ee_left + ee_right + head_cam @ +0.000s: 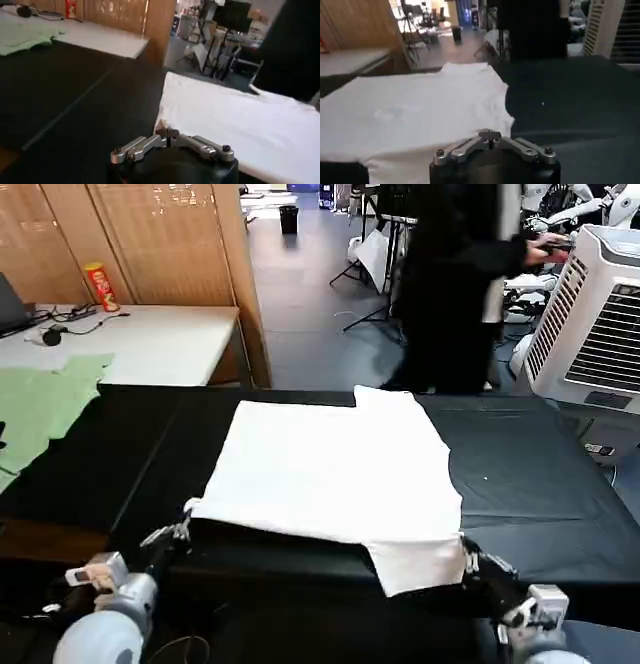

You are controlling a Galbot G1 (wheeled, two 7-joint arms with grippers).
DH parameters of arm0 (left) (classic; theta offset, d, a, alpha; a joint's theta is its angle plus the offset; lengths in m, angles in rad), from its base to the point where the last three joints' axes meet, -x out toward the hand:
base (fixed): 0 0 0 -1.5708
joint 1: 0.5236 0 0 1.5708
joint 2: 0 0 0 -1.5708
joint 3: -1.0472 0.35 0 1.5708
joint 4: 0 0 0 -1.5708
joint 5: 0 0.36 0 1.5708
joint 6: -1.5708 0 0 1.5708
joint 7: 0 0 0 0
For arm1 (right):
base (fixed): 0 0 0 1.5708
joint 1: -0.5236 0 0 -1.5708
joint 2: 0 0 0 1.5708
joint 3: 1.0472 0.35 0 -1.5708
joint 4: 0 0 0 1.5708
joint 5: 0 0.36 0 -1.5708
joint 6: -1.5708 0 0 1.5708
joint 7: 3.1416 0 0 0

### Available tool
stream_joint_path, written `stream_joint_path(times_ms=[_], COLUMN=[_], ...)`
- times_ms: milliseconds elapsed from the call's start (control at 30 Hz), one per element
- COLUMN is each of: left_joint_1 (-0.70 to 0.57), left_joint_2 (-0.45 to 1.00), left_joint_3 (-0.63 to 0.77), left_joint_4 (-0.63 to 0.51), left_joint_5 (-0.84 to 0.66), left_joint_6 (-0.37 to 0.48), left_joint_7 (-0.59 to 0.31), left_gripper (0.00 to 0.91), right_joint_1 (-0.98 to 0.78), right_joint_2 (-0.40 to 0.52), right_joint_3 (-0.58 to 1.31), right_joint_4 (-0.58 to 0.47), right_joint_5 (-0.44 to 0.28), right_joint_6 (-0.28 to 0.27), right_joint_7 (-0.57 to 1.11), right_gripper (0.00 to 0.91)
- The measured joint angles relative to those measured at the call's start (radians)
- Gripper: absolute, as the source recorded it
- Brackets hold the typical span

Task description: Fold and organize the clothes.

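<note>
The left gripper [183,527] sits closed at the near left corner of the white T-shirt [335,469], its fingertips pinched onto the hem there. The T-shirt lies spread plain side up across the middle of the black table [540,474], a light green garment [40,404] lying well apart at the far left. At the near right corner, the right gripper [468,556] is likewise closed on the shirt's sleeve edge.

Looks like a robotics lab or test studio. Black-covered work table [560,484] up front, wooden partition [150,234] at 11 o'clock, light stands on tripods [375,254] at 12, grey concrete floor [300,294], big white air cooler [600,314] at 2 o'clock.
</note>
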Motion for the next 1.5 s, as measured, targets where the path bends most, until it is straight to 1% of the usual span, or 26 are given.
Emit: stream_joint_path(times_ms=[100, 200, 333, 433, 600, 633, 667, 700, 767, 900, 1000, 1067, 1233, 1333, 1467, 1500], left_joint_1=[-0.051, -0.103, -0.169, -0.22, -0.298, -0.31, -0.322, -0.331, -0.348, -0.364, -0.362, -0.355, -0.324, -0.298, -0.264, -0.258], left_joint_2=[-0.014, -0.019, -0.022, -0.029, -0.039, -0.04, -0.041, -0.042, -0.042, -0.045, -0.044, -0.039, -0.026, -0.016, -0.005, -0.004], left_joint_3=[0.024, 0.04, 0.063, 0.082, 0.118, 0.123, 0.127, 0.131, 0.138, 0.141, 0.141, 0.141, 0.135, 0.125, 0.111, 0.109], left_joint_4=[0.041, 0.089, 0.154, 0.206, 0.3, 0.315, 0.33, 0.342, 0.367, 0.387, 0.387, 0.38, 0.365, 0.351, 0.342, 0.342], left_joint_5=[0.033, 0.047, 0.075, 0.12, 0.202, 0.212, 0.218, 0.224, 0.226, 0.221, 0.218, 0.209, 0.182, 0.159, 0.149, 0.148], left_joint_6=[-0.011, -0.018, -0.029, -0.043, -0.072, -0.075, -0.078, -0.08, -0.079, -0.08, -0.08, -0.076, -0.062, -0.051, -0.049, -0.049], left_joint_7=[0.008, 0.013, 0.031, 0.041, 0.056, 0.057, 0.057, 0.057, 0.056, 0.059, 0.062, 0.063, 0.081, 0.091, 0.099, 0.1], left_gripper=[0.0, 0.0, 0.0, 0.0, 0.0, 0.088, 0.712, 0.878, 0.878, 0.878, 0.878, 0.878, 0.878, 0.878, 0.878, 0.878], right_joint_1=[0.067, 0.129, 0.197, 0.244, 0.29, 0.291, 0.29, 0.29, 0.278, 0.226, 0.172, 0.135, 0.048, 0.009, -0.013, -0.015], right_joint_2=[-0.016, -0.021, -0.021, -0.019, -0.014, -0.014, -0.014, -0.016, -0.023, -0.042, -0.055, -0.057, -0.059, -0.056, -0.05, -0.049], right_joint_3=[-0.024, -0.056, -0.093, -0.114, -0.129, -0.128, -0.125, -0.122, -0.111, -0.083, -0.065, -0.055, -0.035, -0.034, -0.036, -0.037], right_joint_4=[-0.068, -0.142, -0.227, -0.278, -0.334, -0.335, -0.336, -0.335, -0.323, -0.256, -0.186, -0.144, -0.079, -0.064, -0.059, -0.06], right_joint_5=[-0.009, -0.041, -0.06, -0.066, -0.066, -0.065, -0.063, -0.062, -0.052, -0.031, -0.033, -0.048, -0.071, -0.083, -0.087, -0.087], right_joint_6=[0.01, 0.027, 0.036, 0.036, 0.044, 0.041, 0.039, 0.034, 0.014, -0.031, -0.052, -0.061, -0.059, -0.058, -0.058, -0.058], right_joint_7=[-0.01, -0.019, -0.021, -0.025, -0.053, -0.059, -0.066, -0.071, -0.074, -0.071, -0.07, -0.068, -0.075, -0.078, -0.078, -0.078], right_gripper=[0.02, 0.02, 0.02, 0.02, 0.02, 0.127, 0.361, 0.878, 0.878, 0.878, 0.878, 0.878, 0.878, 0.878, 0.77, 0.77])
